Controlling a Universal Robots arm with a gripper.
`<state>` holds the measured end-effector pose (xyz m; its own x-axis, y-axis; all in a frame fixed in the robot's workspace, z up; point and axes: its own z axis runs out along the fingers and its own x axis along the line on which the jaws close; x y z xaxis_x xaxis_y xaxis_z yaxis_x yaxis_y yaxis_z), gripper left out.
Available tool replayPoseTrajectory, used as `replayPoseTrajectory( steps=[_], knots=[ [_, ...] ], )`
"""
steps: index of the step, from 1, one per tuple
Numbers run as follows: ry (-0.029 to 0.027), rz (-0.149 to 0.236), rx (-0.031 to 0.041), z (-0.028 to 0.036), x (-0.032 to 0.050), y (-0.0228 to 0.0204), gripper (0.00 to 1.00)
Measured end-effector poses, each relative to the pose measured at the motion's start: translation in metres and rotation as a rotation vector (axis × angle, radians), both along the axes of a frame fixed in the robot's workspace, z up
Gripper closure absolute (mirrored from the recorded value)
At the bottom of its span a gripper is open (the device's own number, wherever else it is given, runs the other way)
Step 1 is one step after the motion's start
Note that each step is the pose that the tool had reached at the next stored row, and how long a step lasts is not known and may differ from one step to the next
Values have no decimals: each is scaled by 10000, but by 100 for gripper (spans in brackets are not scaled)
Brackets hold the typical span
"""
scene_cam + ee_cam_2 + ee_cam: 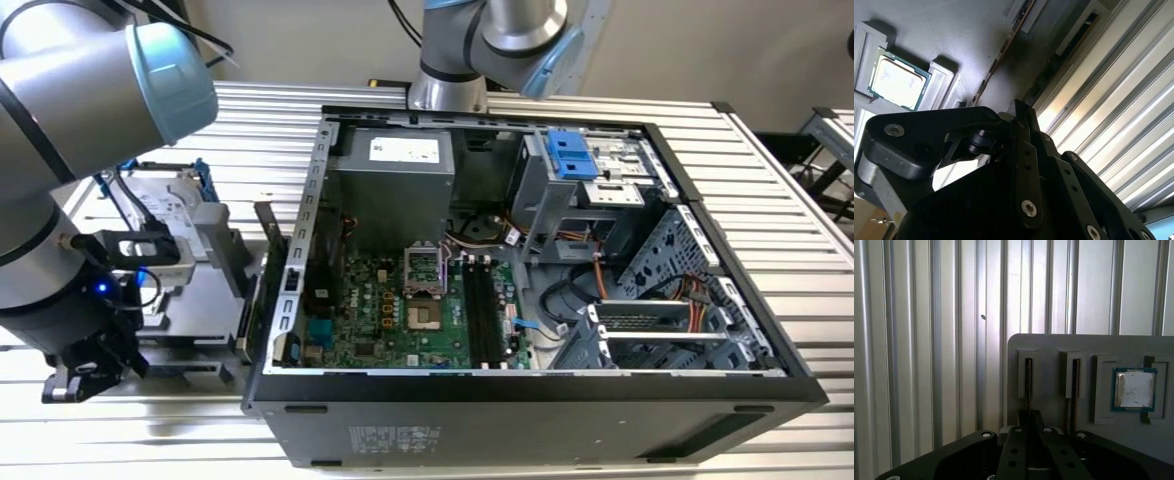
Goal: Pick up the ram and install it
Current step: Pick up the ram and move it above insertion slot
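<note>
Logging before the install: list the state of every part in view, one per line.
ram: standing on edge in a slot of the gray holder, not yet installed.
other ram stick: on edge in the neighbouring slot.
processor chip: lying flat in its recess.
gripper: close over the ram's slot.
computer case: open, side panel off.
memory slots: look empty.

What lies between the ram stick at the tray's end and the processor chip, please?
In the first wrist view, a second ram stick stands edge-on between the end ram stick and the processor chip.
</note>
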<state>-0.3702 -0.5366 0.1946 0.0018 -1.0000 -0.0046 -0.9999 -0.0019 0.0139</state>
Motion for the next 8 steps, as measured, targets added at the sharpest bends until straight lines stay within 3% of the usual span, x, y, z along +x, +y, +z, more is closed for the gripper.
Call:
replayPoseTrajectory(
  steps=[3,8],
  knots=[
    [2,0,0,19,-1,-1,100],
    [0,0,0,131,0,0,100]
  ],
)
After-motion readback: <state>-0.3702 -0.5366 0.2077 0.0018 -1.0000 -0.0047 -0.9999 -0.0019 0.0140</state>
